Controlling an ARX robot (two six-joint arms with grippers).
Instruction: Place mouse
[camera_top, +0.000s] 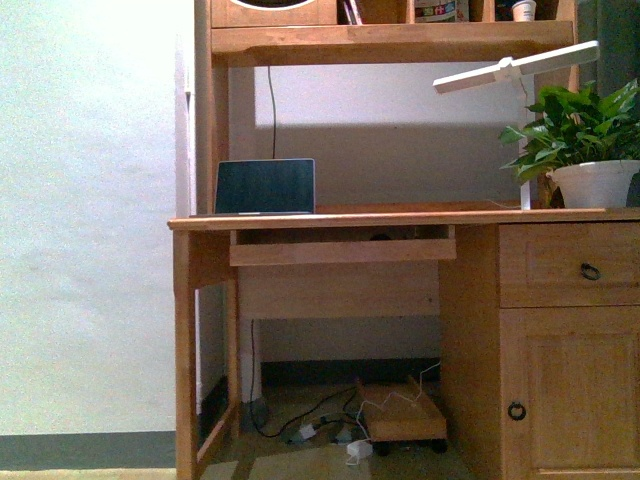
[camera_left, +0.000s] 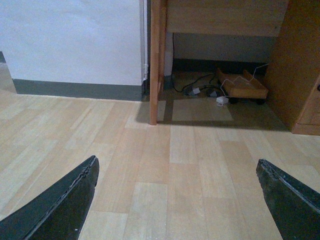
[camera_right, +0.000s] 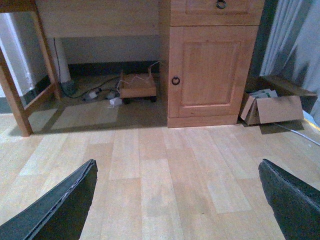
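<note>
Facing a tall wooden desk (camera_top: 400, 217) with a hutch shelf (camera_top: 390, 42) above, backed against a pale wall (camera_top: 90, 200). Looking from both wrists over bare plank floor (camera_left: 150, 150), wide and unobstructed up to the desk. Finding the desk's right side closed by a cabinet door (camera_right: 207, 70) under a drawer (camera_top: 560, 265), open knee space beside them. Seeing a laptop (camera_top: 264, 187) upright at the desktop's left end, a potted plant (camera_top: 575, 130) at the right end. Noting a pull-out shelf (camera_top: 340, 250) just under the desktop's front edge, a wheeled wooden tray (camera_top: 405, 420) on the floor below. Cannot tell the mouse for sure: only a small dark lump (camera_top: 378, 237) in the gap above that shelf, too small to name. Holding the left gripper (camera_left: 176, 162) released, fingers (camera_left: 60, 205) spread wide with only floor between; likewise the right gripper (camera_right: 176, 162), grasping nothing.
</note>
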